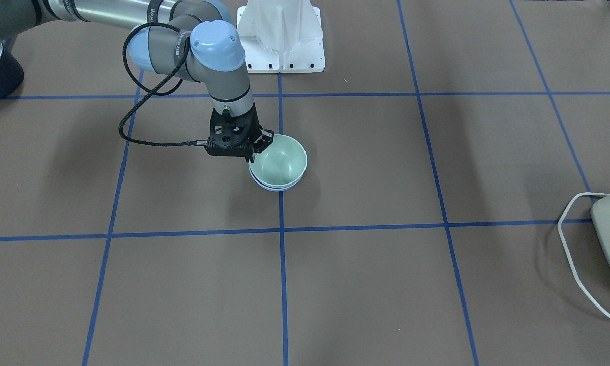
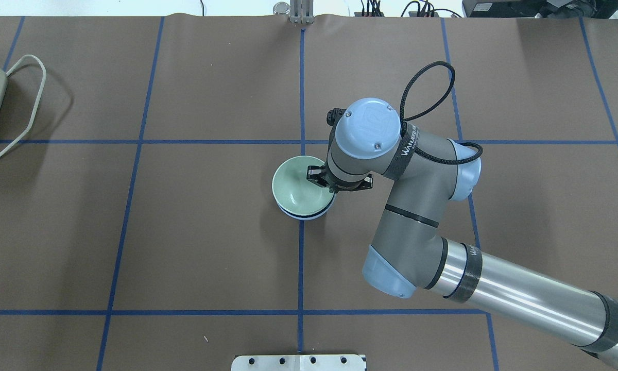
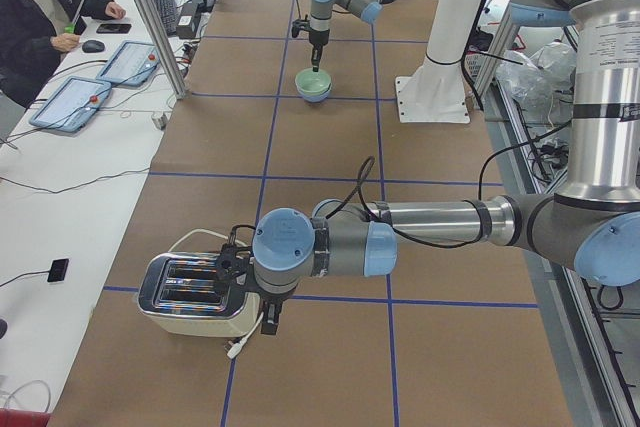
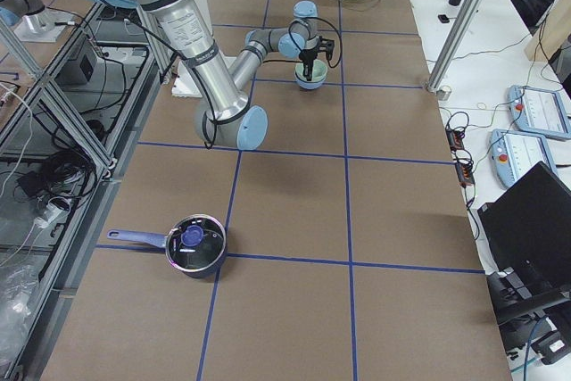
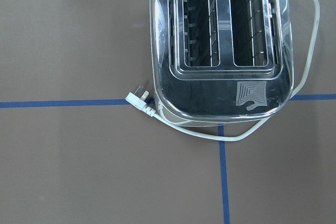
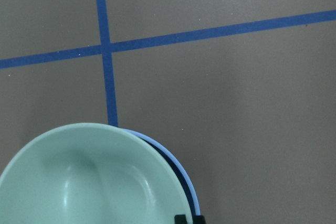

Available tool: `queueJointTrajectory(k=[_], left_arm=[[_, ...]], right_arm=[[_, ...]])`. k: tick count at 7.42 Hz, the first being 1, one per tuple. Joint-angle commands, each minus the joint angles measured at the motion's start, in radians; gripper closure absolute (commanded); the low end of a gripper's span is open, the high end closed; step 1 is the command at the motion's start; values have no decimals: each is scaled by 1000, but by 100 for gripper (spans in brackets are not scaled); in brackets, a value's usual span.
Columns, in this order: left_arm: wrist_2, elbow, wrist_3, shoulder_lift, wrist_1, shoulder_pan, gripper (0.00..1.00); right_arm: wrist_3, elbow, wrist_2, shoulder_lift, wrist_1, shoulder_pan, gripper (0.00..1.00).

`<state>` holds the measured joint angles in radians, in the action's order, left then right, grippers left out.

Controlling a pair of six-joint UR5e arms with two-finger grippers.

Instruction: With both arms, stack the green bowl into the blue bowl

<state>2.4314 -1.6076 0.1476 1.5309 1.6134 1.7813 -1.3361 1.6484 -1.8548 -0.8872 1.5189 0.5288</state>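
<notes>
The pale green bowl (image 1: 282, 162) sits nested inside the blue bowl (image 1: 277, 188) near the table's middle. Only the blue bowl's rim shows under it, as in the overhead view (image 2: 306, 216) and the right wrist view (image 6: 181, 169). My right gripper (image 1: 258, 148) points down at the green bowl's (image 2: 298, 188) right edge. Its fingers straddle that rim and look shut on it. My left gripper (image 3: 268, 322) hovers over a toaster far from the bowls. I cannot tell whether it is open or shut.
A chrome toaster (image 5: 226, 40) with a white cord and loose plug (image 5: 137, 98) stands at the table's left end. A dark pot with a blue-knobbed lid (image 4: 194, 243) sits at the right end. Blue tape lines cross the brown table.
</notes>
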Motion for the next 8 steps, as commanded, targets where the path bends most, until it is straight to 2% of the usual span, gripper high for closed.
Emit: queueJointTrajectory(k=[1, 8], left_arm=[[0, 0, 0, 1, 0, 0, 2], [0, 0, -3, 0, 3, -8, 2]], right_arm=[[0, -15, 9, -1, -19, -4, 100], [14, 2, 11, -21, -17, -9, 100]])
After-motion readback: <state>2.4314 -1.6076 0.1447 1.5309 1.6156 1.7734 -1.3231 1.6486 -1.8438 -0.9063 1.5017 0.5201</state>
